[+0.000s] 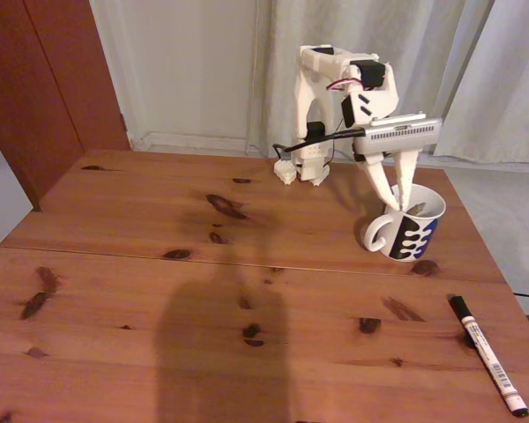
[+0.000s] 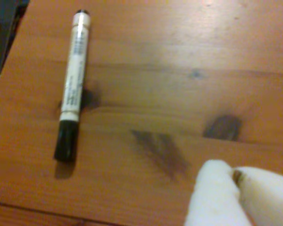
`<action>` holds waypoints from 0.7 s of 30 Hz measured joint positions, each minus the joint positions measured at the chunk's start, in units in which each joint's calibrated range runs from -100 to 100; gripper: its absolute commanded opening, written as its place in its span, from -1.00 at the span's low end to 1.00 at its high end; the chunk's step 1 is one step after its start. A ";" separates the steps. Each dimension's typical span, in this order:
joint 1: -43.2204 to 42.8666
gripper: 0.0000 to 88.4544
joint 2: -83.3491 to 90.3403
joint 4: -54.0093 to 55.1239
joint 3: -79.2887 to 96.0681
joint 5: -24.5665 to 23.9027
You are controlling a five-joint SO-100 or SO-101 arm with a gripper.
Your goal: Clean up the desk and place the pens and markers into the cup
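A: Where is the arm?

B: In the fixed view the white arm (image 1: pixel 335 97) stands at the far edge of the desk (image 1: pixel 159 291), folded over so that the gripper (image 1: pixel 397 196) hangs above the cup (image 1: pixel 408 227), its 2 fingers pointing down toward the rim.

A: Are the fingers clenched or released?

B: In the fixed view they taper toward each other with a narrow gap. In the wrist view the 2 pale fingertips (image 2: pixel 212 193) at the bottom right appear to meet, with a small dark spot at the seam. I cannot tell for sure whether they pinch anything.

A: And the cup?

B: It is a white mug with a dark blue blotch pattern, upright on the right part of the desk in the fixed view, handle turned to the left and toward the camera. Something dark shows inside near its rim, too small to name.

A: Any pens or markers on the wood?

B: 1 marker (image 1: pixel 488 354), white with a black cap. In the fixed view it lies flat near the right front corner of the desk, well apart from the cup, with the cap at the end nearer the cup. The wrist view shows the marker (image 2: pixel 71 94) at the upper left, nearly vertical in the picture, cap at the bottom, with printed text on the barrel too blurred to read.

A: The desk itself?

B: Reddish-brown pine with dark knots and a seam running across it. A broad shadow falls over the near middle in the fixed view. Pale curtains (image 1: pixel 353 53) hang behind the arm.
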State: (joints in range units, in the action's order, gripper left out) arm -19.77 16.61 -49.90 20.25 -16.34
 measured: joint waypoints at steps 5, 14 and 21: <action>1.47 -0.99 -0.08 0.00 -0.93 0.00; 3.89 -0.99 4.92 -0.08 -1.10 0.00; 6.82 -0.99 6.19 -0.08 -1.10 0.00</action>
State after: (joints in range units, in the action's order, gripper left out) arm -12.94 22.80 -49.98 19.15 -16.34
